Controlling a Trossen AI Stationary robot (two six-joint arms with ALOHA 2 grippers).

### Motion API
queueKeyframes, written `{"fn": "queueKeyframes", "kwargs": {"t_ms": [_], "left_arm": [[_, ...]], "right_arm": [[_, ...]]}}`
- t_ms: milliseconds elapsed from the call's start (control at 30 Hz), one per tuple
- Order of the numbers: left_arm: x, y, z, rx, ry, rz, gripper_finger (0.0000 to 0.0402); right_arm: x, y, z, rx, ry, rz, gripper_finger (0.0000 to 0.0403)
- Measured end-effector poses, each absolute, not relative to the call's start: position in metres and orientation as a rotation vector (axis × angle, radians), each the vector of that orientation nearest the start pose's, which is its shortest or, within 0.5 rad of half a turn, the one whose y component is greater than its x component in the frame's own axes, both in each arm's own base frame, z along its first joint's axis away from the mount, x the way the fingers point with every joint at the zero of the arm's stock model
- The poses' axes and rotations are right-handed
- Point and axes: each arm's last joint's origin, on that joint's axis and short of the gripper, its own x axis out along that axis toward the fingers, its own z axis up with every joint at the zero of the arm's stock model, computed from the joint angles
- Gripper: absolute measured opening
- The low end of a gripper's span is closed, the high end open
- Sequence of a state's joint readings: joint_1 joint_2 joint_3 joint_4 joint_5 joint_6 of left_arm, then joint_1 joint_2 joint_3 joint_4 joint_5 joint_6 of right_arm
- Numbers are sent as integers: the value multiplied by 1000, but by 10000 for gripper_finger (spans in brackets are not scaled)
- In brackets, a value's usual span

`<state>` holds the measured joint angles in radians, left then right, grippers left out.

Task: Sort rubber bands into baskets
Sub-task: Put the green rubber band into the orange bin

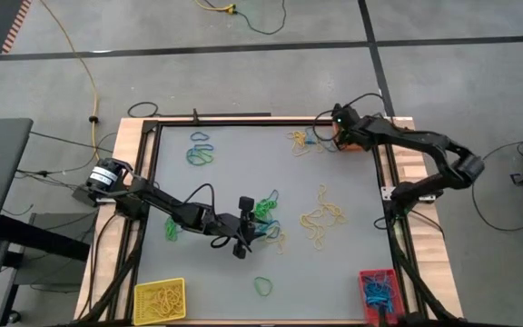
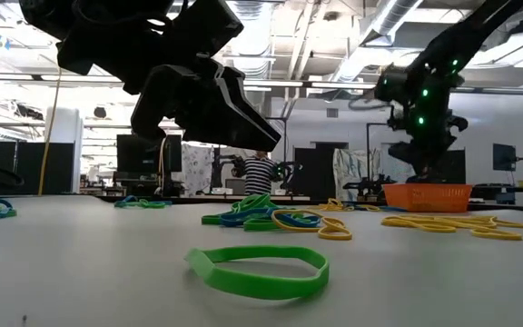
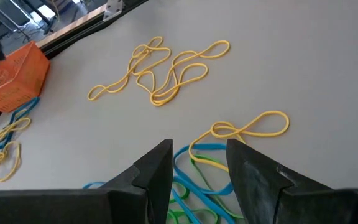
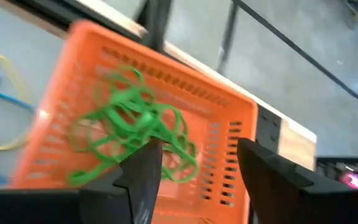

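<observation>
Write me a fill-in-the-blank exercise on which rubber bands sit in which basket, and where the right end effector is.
1. The orange basket holds ____ rubber bands.
2. The red basket holds ____ bands.
3. The yellow basket holds ____ bands.
4. The right end effector hovers open above the ____ basket.

Missing words: green; blue; yellow; orange

Even overhead light, faint shadows; right wrist view motion-blurred, low view backlit

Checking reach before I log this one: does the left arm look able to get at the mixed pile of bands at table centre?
Probably yes: the left pincer hangs open right over the mixed pile, with nothing between them.
</observation>
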<state>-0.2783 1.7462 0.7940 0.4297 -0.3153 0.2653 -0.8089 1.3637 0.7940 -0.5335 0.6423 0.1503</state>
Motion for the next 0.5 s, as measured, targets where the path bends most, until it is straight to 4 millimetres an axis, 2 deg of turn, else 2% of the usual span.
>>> {"fn": "queueKeyframes", "kwargs": {"t_ms": [167, 300, 500], "left_arm": [[329, -85, 151, 416, 503, -31, 141], [330, -83, 151, 415, 504, -26, 141], [330, -79, 151, 411, 506, -14, 141]], "right_arm": [[160, -174, 223, 241, 935, -1263, 237], [169, -160, 238, 269, 817, -1076, 233], [192, -131, 243, 265, 775, -744, 232]]}}
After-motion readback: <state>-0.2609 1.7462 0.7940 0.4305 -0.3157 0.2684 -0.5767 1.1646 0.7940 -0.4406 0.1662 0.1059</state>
